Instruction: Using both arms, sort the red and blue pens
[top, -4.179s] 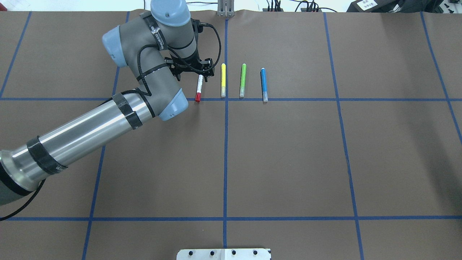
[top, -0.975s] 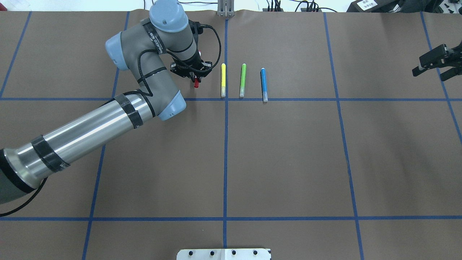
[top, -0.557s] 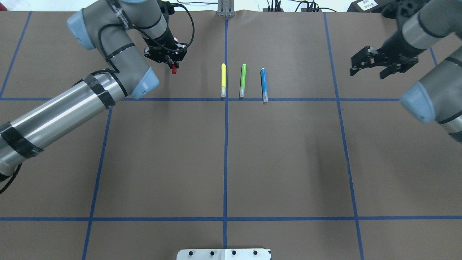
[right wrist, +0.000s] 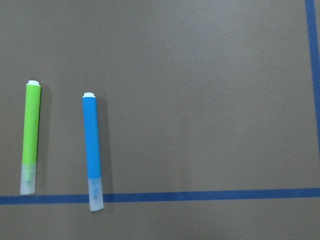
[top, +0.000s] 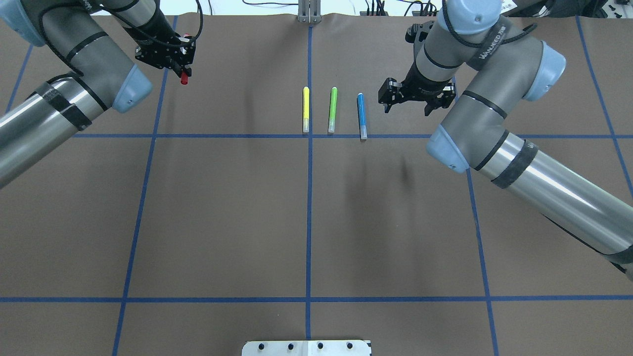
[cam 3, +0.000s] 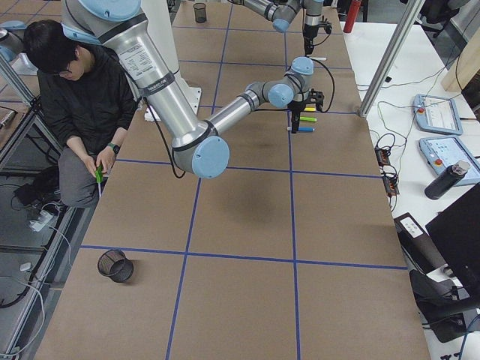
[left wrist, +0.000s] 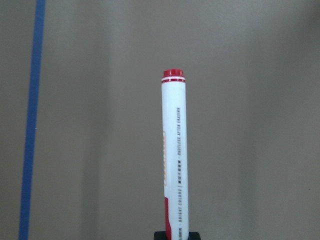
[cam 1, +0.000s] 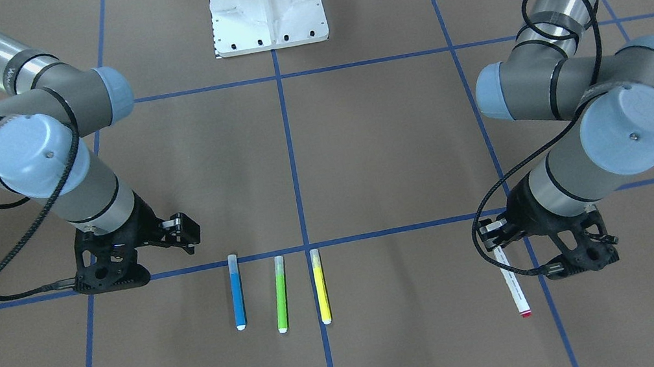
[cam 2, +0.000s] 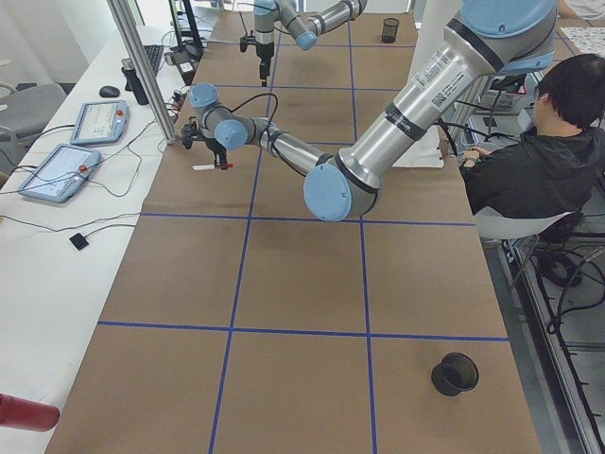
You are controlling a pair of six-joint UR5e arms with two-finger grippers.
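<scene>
fingers of my left gripper [top: 178,60] are clamped on the slim white-barrelled marker with red cap and red end [cam 1: 513,284], gripping it near the cap end so the barrel sticks out past them. it seems to hang clear of the brown paper table cover [top: 306,217], well apart from the row of markers. my right gripper [top: 406,105] has its fingers spread wide with nothing between them, and hovers just beside the blue-barrelled marker with the clear greyish cap [top: 361,116]. that one lies flat on the table next to the lime-green marker [top: 332,110] and the yellow marker [top: 305,109]. i'd call this roughly halfway: red is in hand but not yet set down, and blue is not yet grasped.
</scene>
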